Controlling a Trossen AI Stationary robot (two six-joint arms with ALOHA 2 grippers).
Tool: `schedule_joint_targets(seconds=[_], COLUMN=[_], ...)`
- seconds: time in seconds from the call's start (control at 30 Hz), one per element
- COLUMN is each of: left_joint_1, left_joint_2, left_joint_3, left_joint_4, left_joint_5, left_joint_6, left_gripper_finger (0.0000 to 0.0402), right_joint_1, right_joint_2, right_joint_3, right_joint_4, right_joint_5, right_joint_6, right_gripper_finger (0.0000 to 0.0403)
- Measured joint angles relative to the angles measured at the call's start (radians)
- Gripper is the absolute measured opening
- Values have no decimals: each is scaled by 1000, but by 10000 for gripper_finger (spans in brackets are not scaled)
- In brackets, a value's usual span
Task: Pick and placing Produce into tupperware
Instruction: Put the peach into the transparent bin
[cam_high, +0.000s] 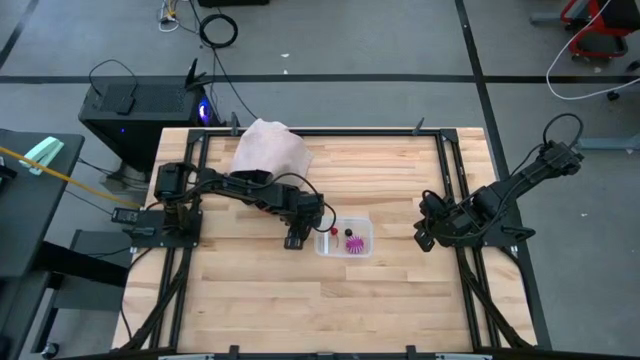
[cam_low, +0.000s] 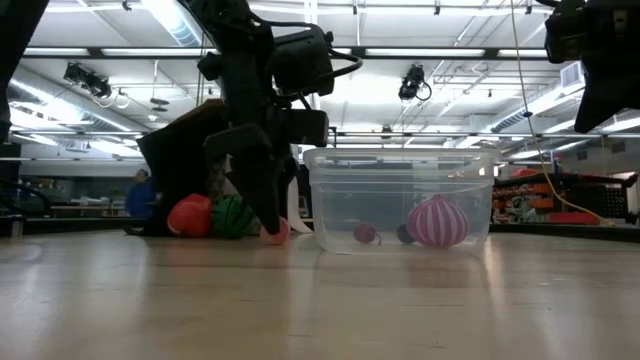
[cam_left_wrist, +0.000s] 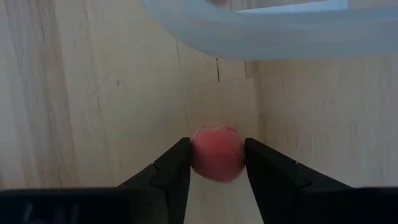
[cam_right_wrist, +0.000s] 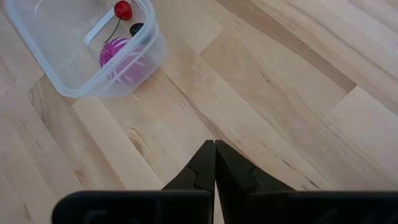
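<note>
Two fingers of the left gripper stand on either side of a small pink-red piece of produce on the wooden table, their inner faces touching its sides, so the claw is narrowed down onto it; whether the piece is lifted or sits on the wood cannot be told. In the low view the same gripper points straight down with the pink piece at its tips, just left of the tupperware. From above, the piece is hidden under the left gripper, which sits just beside the tub's left end. The clear tupperware lies near the table's middle, its long axis running left to right, a white mark at its left end. Inside it are a striped magenta piece, a small dark red one and a darker one too small to make out. Behind the left gripper, a red piece and a green striped piece lie side by side, partly covered by the arm. Farther back lies a pale pinkish bag. To the right, well apart from the tub, the right gripper hangs over bare wood with its fingers pressed together and empty.
</note>
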Motion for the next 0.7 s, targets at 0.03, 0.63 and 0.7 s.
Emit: schedule_joint_targets(seconds=[0.03, 0.63, 0.7], left_joint_1=[0, 0, 0], left_joint_2=[0, -41, -43], left_joint_3=[0, 8, 35], left_joint_4=[0, -96, -131], left_joint_5=[0, -3, -3], left_joint_6=[0, 2, 2], left_gripper_finger=[145, 138, 137], right_joint_1=[0, 0, 0], right_joint_2=[0, 0, 0], right_joint_3=[0, 0, 0], right_joint_4=[0, -2, -2], right_joint_5=[0, 0, 1], right_joint_6=[0, 0, -2], right_gripper_finger=[13, 13, 13])
